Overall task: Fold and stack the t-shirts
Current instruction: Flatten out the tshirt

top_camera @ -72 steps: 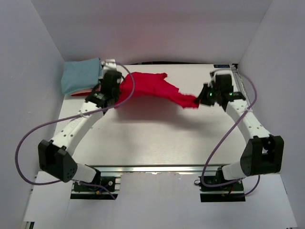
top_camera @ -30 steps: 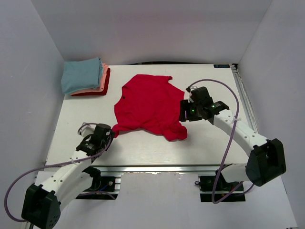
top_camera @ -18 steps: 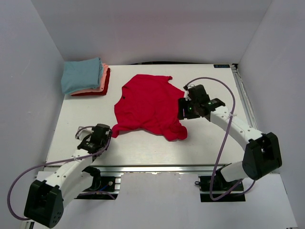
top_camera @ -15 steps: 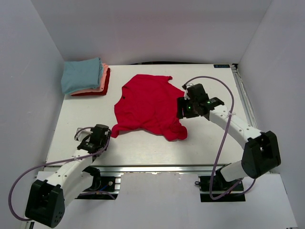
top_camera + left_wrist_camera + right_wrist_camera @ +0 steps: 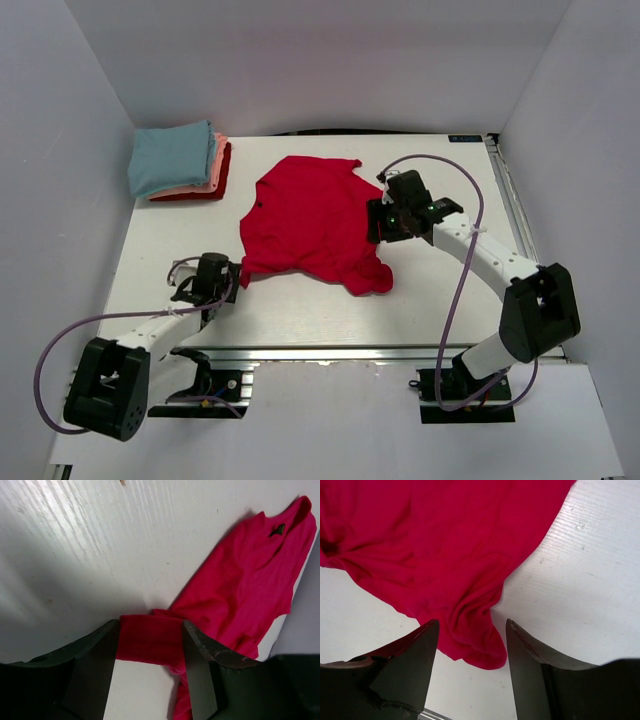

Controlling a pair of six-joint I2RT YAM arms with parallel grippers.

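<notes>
A bright red t-shirt lies spread on the white table, its near hem bunched at the right. My left gripper sits low at the shirt's near-left corner. In the left wrist view that gripper is open, with a red flap lying between its fingers and not pinched. My right gripper hovers over the shirt's right edge. It is open too, and looks down on the bunched corner. Folded t-shirts are stacked at the back left, light blue on top.
White walls close in the table on the left, back and right. A metal rail runs along the near edge. The stack of folded shirts stands near the left wall, apart from the red shirt.
The red shirt, once held up between both grippers at the back, now lies flat and released. The left gripper has slid up to its near-left corner; the right has crept back-left along its right edge.
</notes>
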